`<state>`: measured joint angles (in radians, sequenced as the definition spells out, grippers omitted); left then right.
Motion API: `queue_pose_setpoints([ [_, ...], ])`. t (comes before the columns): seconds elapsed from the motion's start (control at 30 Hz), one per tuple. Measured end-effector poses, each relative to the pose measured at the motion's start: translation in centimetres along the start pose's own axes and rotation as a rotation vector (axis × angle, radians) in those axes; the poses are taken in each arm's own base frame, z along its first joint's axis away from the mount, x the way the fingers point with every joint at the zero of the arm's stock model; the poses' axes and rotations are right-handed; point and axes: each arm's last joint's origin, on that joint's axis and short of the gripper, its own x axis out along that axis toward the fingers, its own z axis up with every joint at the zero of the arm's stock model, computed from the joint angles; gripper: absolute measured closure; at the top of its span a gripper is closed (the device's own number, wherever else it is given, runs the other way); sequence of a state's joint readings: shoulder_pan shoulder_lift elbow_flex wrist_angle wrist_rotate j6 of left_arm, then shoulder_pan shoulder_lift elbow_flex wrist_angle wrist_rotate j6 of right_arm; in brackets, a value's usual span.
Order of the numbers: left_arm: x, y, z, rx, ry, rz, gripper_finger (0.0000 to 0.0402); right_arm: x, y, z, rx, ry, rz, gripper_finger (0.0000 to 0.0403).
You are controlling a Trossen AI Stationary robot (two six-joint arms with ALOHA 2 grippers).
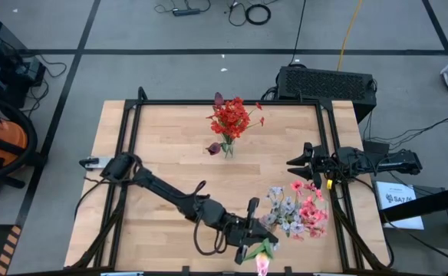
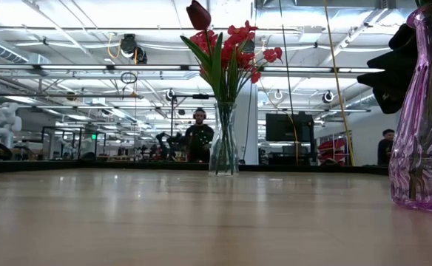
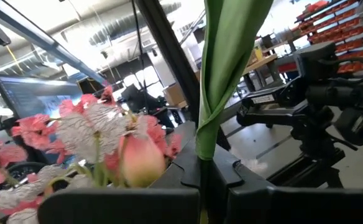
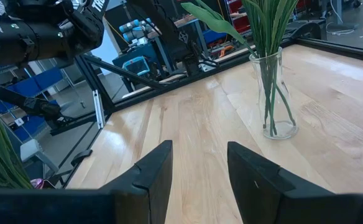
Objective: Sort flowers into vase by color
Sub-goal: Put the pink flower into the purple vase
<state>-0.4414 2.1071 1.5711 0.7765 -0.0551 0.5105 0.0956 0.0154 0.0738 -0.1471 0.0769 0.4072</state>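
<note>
Pink bud sprig at the table's near edge, bud hanging past the wood; green stem pinched between left gripper fingers, jaws closed down to stem width. Pink/white bunch stands in a purple vase just right of that gripper, twd near-right corner. Clear vase w/ red clusters sits far-centre; one maroon bud droops at its left, another tops the bunch in low view.

Open wood between clear vase and near edge; black frame rails run along table sides.

Writing: white letters on an arm housing in right wrist view, not legible.

Left arm stretched high, diagonal from left-edge base twd near edge. Right gripper at the right rail, right of clear vase, aimed at it, fingers apart, holding nothing. People in room behind.
</note>
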Motion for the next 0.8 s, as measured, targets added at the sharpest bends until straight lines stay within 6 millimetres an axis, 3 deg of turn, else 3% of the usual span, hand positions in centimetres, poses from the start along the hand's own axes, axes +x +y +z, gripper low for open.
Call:
queue_pose_setpoints([
  [0.3, -0.1, 0.9, -1.1, 0.002, 0.018, -0.033, 0.0401, 0.0, 0.0, 0.0, 0.000, 0.000, 0.000, 0.0259],
  [0.8, -0.6, 0.5, -2.8, -0.045, 0.104, -0.068, 0.0401, 0.0, 0.0, 0.0, 0.000, 0.000, 0.000, 0.0259],
])
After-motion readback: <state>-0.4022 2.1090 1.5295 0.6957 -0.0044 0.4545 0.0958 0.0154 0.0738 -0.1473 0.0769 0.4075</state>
